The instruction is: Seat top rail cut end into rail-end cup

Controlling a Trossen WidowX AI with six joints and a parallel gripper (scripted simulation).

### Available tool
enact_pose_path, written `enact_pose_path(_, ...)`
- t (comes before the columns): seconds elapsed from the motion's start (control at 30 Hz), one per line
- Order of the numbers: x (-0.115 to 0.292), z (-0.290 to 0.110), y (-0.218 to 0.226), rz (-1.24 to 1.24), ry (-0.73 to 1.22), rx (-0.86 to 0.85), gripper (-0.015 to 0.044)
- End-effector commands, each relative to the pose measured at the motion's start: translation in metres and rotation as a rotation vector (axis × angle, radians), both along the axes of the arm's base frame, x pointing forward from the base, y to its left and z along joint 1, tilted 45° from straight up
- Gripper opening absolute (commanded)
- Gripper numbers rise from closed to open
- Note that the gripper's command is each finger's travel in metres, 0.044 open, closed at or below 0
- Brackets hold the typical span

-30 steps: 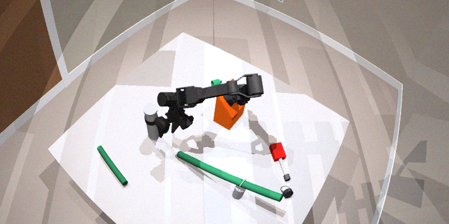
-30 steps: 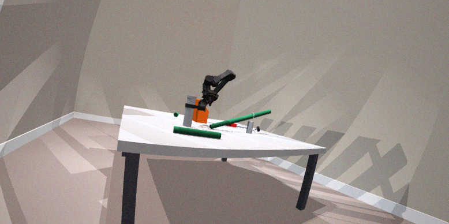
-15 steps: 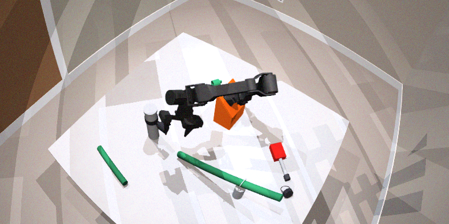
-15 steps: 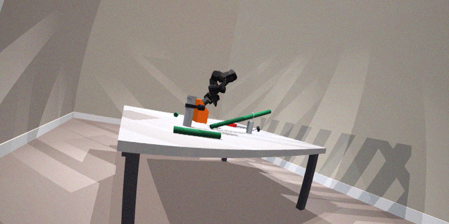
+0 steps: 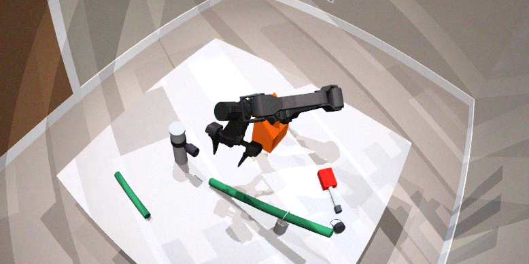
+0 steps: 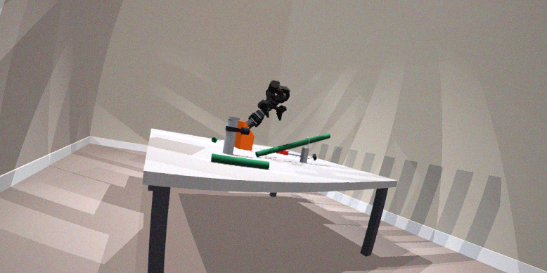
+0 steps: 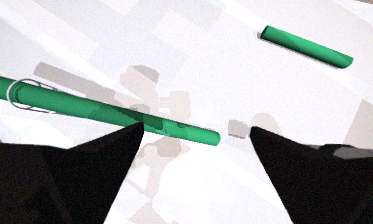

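Note:
The long green rail (image 5: pixel 259 204) (image 6: pixel 292 144) (image 7: pixel 87 106) runs through the wire loop cap (image 5: pixel 282 220) on the small grey post (image 5: pixel 280 226) (image 6: pixel 304 154). It is tilted, with its near end (image 5: pixel 211 182) (image 7: pixel 213 137) down on the table, apart from the big post. The big grey post (image 5: pixel 180 156) (image 6: pixel 230 143) stands upright. Its dark brace band (image 5: pixel 177 145) (image 6: pixel 231 129) sits on the upper part, with the rail-end cup (image 5: pixel 192 149) sticking out sideways and empty. My gripper (image 5: pixel 227 158) (image 6: pixel 279 112) (image 7: pixel 197 129) is open and empty, raised above the table between the post and the rail's low end.
A short green rail piece (image 5: pixel 132 194) (image 6: pixel 240 161) (image 7: pixel 307 46) lies flat near the table's edge. A red block on a thin handle (image 5: pixel 326 178) and a small dark ringed cap (image 5: pixel 338 226) lie by the rail's far end. The arm's orange base (image 5: pixel 268 138) (image 6: pixel 245 138) stands behind the gripper.

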State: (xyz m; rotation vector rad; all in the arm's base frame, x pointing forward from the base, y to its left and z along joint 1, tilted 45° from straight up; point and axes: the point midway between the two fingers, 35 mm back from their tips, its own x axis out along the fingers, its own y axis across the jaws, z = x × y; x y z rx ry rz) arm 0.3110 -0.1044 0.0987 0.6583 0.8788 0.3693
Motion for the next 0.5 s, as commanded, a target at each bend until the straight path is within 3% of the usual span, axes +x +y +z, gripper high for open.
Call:
enact_pose_path(0.0,-0.001,0.003,0.002,-0.024,0.029,0.034,0.044)
enact_pose_path(0.2,0.004,0.0,0.011,0.1,-0.017,-0.045,0.044)
enact_pose_path(0.47,0.021,-0.017,0.059,0.756,-0.304,-0.365,0.044)
